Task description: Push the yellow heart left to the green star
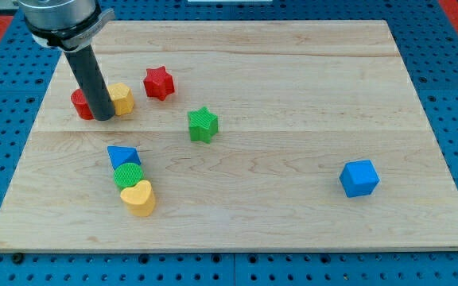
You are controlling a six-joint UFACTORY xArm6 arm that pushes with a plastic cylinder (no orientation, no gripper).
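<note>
The yellow heart-shaped block (138, 198) lies near the bottom left of the wooden tabletop (293, 79), touching a green round ribbed block (129, 175); the green star-shaped block (203, 124) sits up and to its right. The rod's tip (103, 117), having no fingers to open or close, rests well above the heart, between a red block (81, 103) and a yellow block (122, 98).

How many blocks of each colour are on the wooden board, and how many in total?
Red: 2, the red star and a red block partly behind the rod
Yellow: 2, the yellow heart and a yellow block
Green: 2, the green star and a green block
Blue: 2, a blue cube and a blue block
Total: 8
</note>
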